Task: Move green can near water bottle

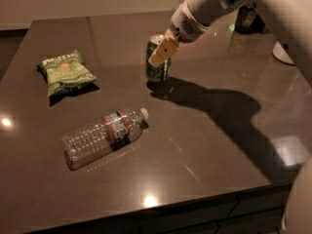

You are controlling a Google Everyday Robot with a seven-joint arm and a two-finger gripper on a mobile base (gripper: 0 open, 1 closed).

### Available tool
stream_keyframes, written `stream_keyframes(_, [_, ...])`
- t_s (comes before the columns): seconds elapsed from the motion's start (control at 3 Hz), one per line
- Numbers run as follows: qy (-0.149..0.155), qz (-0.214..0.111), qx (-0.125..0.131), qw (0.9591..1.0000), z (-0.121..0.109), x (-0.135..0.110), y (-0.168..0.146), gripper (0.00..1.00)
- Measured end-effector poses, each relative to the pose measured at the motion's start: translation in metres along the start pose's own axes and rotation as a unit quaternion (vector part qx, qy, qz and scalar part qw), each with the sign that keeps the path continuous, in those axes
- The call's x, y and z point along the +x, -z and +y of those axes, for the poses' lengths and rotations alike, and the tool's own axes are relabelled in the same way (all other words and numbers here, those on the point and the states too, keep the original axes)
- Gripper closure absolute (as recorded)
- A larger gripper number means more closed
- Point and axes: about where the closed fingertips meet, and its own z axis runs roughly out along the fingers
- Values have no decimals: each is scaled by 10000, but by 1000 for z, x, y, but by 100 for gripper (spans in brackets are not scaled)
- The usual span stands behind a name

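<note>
End effector [158, 57] clamped on upright green can [158, 72]. Water bottle [102, 136] flat on desk [219, 150], toward front-left of can, cap end nearest.

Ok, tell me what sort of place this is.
Probably a kitchen or break-room counter: dark polished countertop holding a snack bag, a water bottle, and the gripper at the green can.

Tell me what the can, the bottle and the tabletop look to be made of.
Can, gripped near its top by the pincer: probably aluminium, with a silvery rim and printed green skin. Bottle: clear ribbed plastic, see-through, white cap. Tabletop: dark polished stone or laminate, unclear which; it mirrors lamps.
</note>
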Motion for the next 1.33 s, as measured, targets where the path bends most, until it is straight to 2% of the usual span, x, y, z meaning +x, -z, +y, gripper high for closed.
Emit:
stream_keyframes(0.33, [489, -41, -604, 9970, 58, -10, -7, 100])
stream_keyframes(0.67, [792, -34, -920, 9926, 90, -15, -18, 100])
stream_keyframes(1.0, [1028, -16, -1072, 9889, 110, -21, -28, 100])
stream_keyframes(1.33, [1215, 41, -1064, 9869, 123, -26, -35, 84])
